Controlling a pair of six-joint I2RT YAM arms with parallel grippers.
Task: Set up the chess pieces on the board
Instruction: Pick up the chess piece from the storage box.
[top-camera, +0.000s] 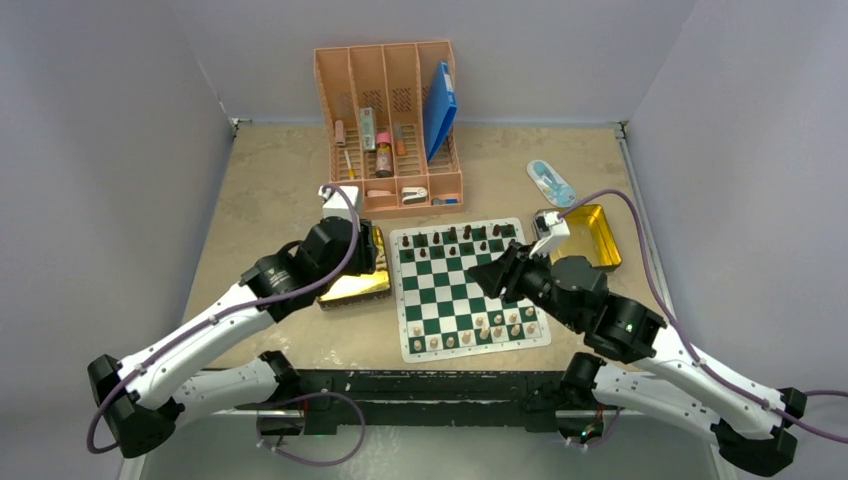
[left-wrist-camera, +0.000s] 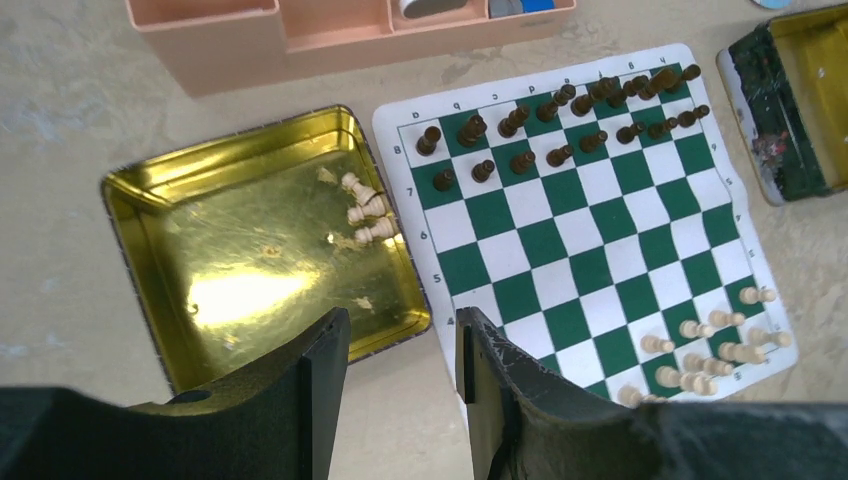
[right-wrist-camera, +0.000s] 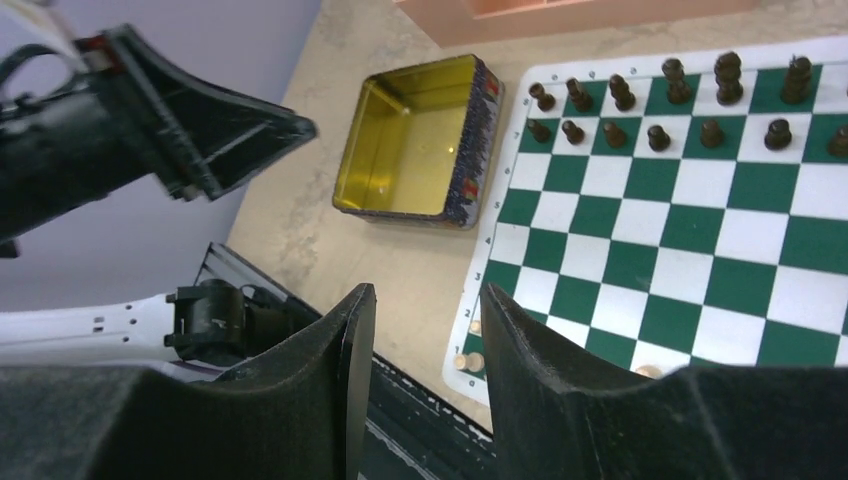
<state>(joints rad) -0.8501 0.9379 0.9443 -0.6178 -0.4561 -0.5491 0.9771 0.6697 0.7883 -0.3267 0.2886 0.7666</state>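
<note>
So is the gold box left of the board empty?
Not empty. A few pale chess pieces lie inside the gold box, bunched near the wall closest to the board. The rest of its floor is bare.

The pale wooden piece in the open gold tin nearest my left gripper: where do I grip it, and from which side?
Come straight down from above with the open left gripper and pinch the pale wooden piece across its narrow middle. It lies on its side, pointing at the shiny gold tin's wall, so fingers closing along that wall should likely clear it.
</note>
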